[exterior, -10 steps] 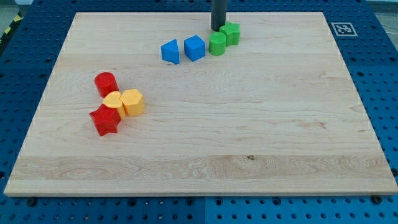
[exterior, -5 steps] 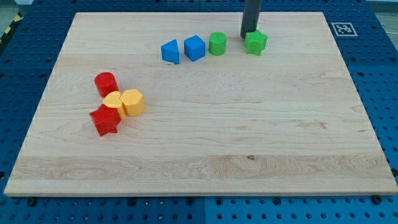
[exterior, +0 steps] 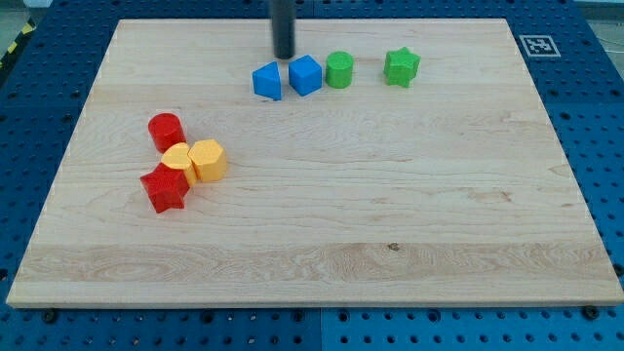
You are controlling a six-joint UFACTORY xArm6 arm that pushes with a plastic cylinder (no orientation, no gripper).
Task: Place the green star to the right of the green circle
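The green star lies near the view's top, a short gap to the right of the green circle. The two do not touch. My tip is at the view's top, left of the green circle, just above the gap between the blue triangle and the blue cube. It touches no block.
A red cylinder, a yellow heart, a yellow hexagon and a red star cluster at the view's left. A marker tag sits at the board's top right corner. The wooden board is edged by blue pegboard.
The green star was pushed right, away from the green circle. My tip then left it and moved left, to above the blue blocks.
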